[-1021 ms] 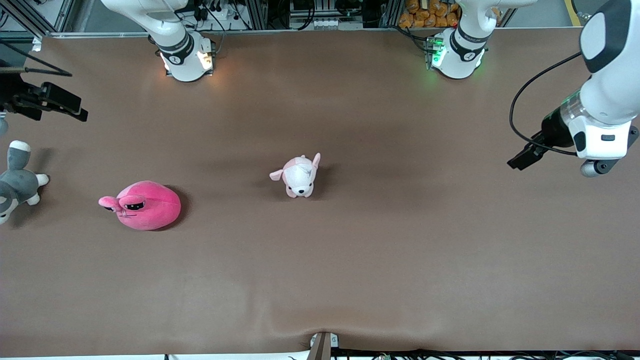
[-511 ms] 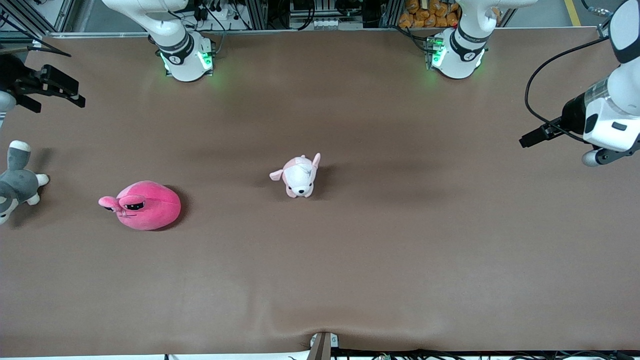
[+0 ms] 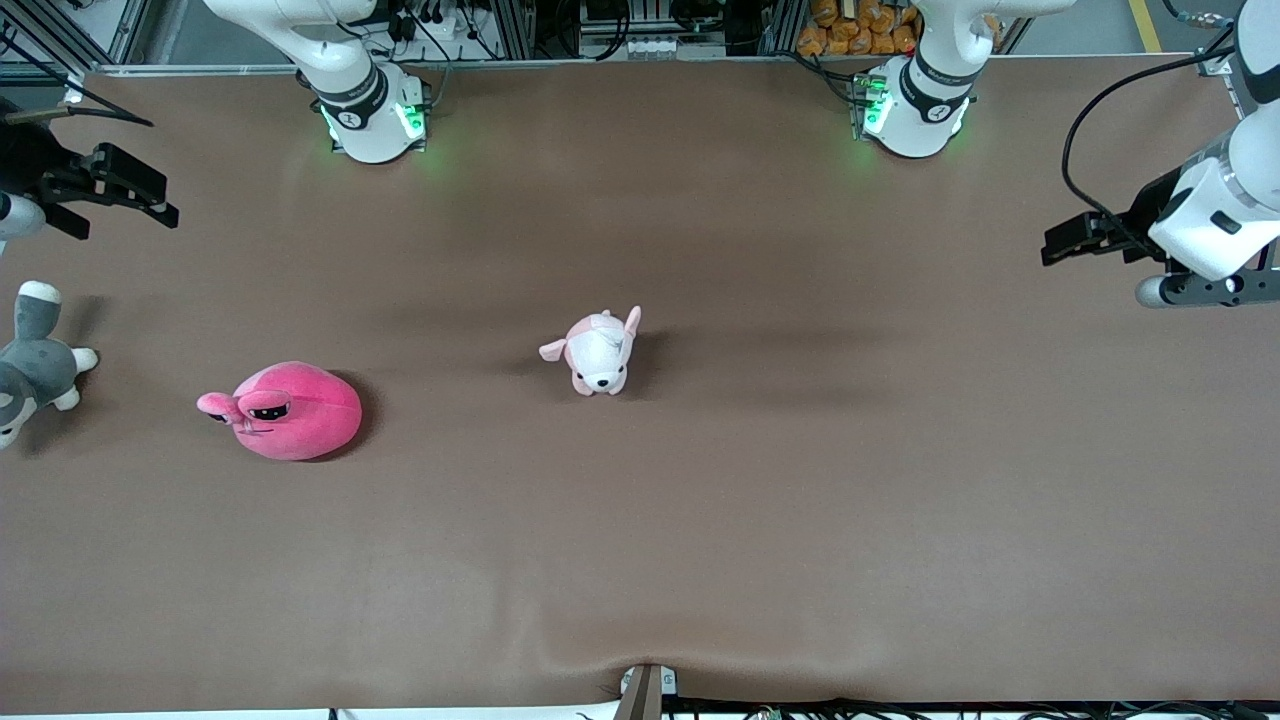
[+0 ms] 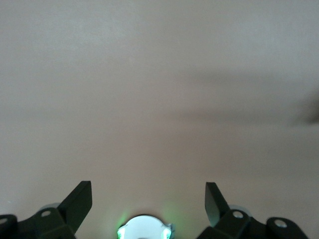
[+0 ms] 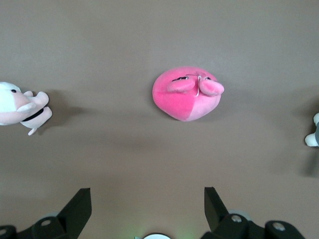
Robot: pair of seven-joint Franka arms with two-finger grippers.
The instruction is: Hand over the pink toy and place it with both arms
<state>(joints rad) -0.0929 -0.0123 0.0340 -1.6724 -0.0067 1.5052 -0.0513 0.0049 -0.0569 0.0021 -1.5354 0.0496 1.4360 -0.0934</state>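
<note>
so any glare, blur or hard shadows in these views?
Front view: even light, soft shadows beside the pink toy and the dog plush, green glow at both arm bases. Left wrist view: washed-out bare table, faint shadow bands. Right wrist view: sharp, the pink toy well lit.

- left gripper [image 4: 148, 199] above bare brown table [image 4: 159, 89], fingers [image 4: 79, 199] spread wide, nothing between them
- green-lit white round part [image 4: 144, 230] between the finger bases
- soft dark shadow bands across the table

Grey-and-white plush [image 3: 30, 360] cut off by the edge.
</note>
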